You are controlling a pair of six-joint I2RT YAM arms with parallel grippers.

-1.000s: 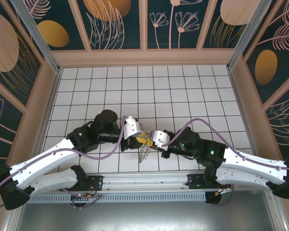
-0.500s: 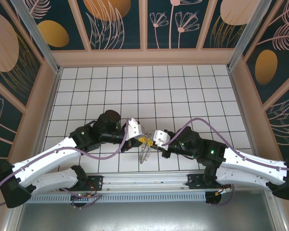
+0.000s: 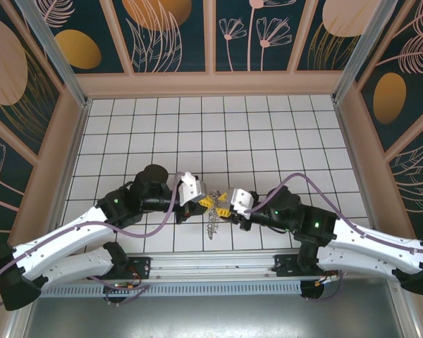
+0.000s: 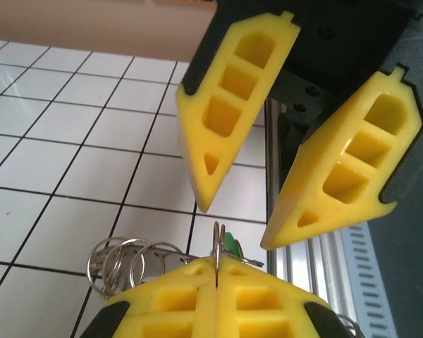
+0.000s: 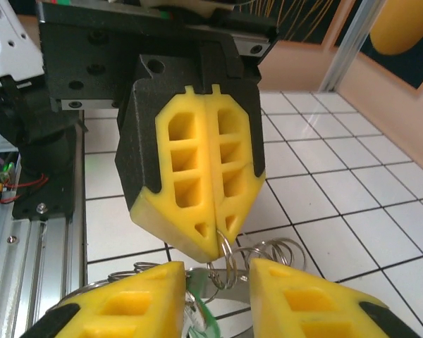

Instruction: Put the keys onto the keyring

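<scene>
The keyring (image 4: 216, 244) is a thin silver wire loop. In the left wrist view it stands edge-on, clamped between the pressed-together fingertips of the left gripper (image 4: 216, 266) and sticking out just past them. More of its coils (image 4: 123, 258) overlap in a loose fan to the left of the pinched part. The green-headed key (image 4: 231, 248) sits just beside the pinched wire, only its bright head showing. From above, the grey keys (image 3: 212, 226) form a small spiky cluster with the ring, below the gripper and over the white tiled floor (image 3: 268, 141) near its front edge. They do not touch the tiles.
</scene>
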